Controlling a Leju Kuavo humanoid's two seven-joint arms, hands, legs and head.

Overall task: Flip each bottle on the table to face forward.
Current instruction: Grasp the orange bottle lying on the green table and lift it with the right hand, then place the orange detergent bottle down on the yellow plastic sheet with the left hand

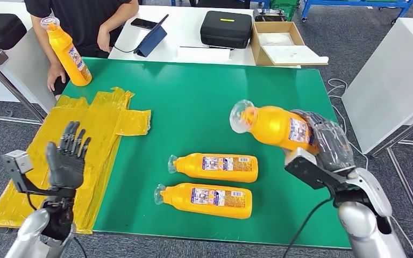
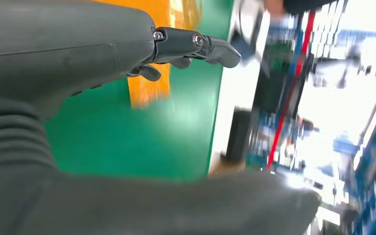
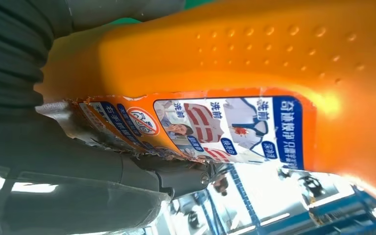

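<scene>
My right hand (image 1: 328,141) grips an orange bottle (image 1: 271,125) lifted above the green mat, its clear cap pointing left; up close its label (image 3: 225,127) shows against my fingers (image 3: 127,171). Two more orange bottles (image 1: 215,167) (image 1: 204,200) lie on their sides near the mat's front, caps to the left. A fourth orange bottle (image 1: 69,51) stands upright at the far left corner beside a person's hand (image 1: 55,75). My left hand (image 1: 67,158) is raised with fingers spread over the yellow sheet, holding nothing; its fingers (image 2: 196,46) also show from the wrist.
The green mat (image 1: 193,102) covers the table, with a crumpled yellow sheet (image 1: 97,129) hanging over its left edge. Behind it a white table holds a black case (image 1: 226,28), a cardboard box (image 1: 282,43), a tablet and a phone. A person (image 1: 80,16) sits at far left.
</scene>
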